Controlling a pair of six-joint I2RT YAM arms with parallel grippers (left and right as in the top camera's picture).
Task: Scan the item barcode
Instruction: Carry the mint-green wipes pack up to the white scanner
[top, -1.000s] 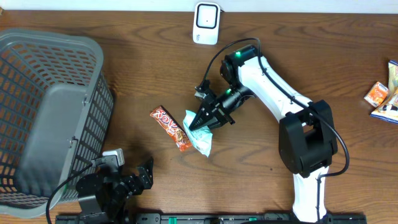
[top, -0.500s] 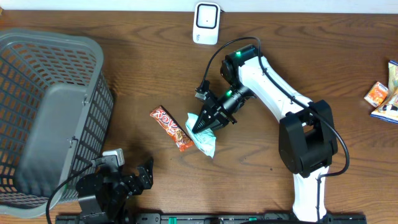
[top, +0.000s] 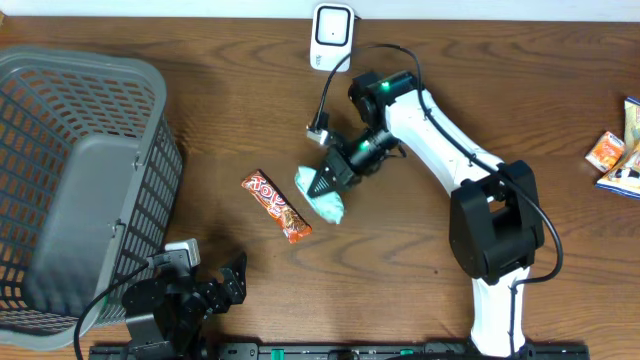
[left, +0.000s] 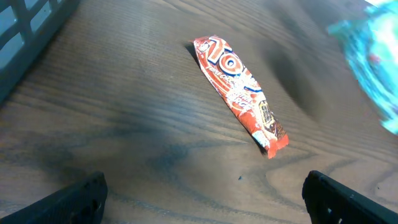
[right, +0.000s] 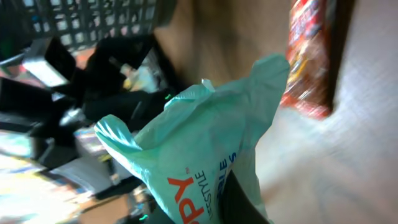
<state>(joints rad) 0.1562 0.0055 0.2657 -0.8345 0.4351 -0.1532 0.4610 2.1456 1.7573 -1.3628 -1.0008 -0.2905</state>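
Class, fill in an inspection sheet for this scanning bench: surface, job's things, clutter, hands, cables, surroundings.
Surface: table, brown wood.
Job's things: teal packet held by the right hand; white scanner at the far edge.
Clutter: red candy bar beside the packet; grey basket at left; snack packs at the right edge.
Hands: right hand shut on the packet; left hand open, holding nothing.
Cables: black cable looping off the right arm.
Surroundings: nothing seen.
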